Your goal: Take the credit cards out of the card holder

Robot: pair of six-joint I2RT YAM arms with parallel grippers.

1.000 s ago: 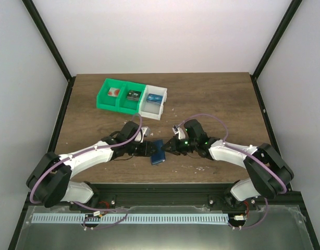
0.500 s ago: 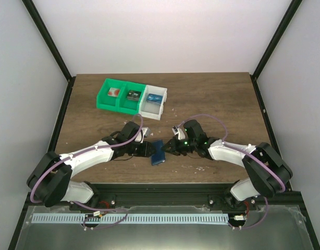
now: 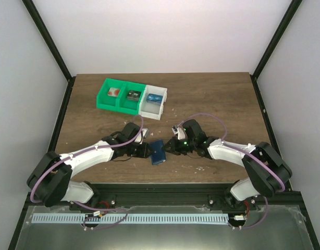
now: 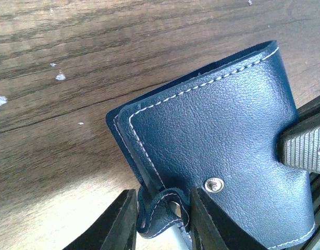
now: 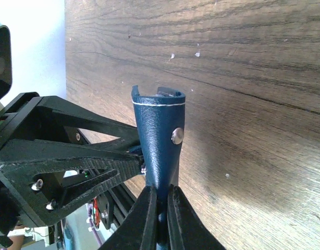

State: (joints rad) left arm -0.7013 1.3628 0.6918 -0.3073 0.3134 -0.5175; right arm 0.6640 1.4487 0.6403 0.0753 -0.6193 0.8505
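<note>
The card holder, a dark blue stitched wallet, is held closed just above the table between both arms. My right gripper is shut on its right edge; in the right wrist view the holder stands edge-on out of the jaws. My left gripper is still part open around the folded snap strap at the holder's left edge. Both fingers touch the strap. Three credit cards lie in the tray: red-and-white, dark and blue.
The green-and-white three-compartment tray stands at the back left of the wooden table. The black frame rail runs along the near edge, in front of the holder. Small white specks dot the wood.
The left gripper's fingers have narrowed onto the holder's strap. Both arms and the holder have stayed almost where they were.
</note>
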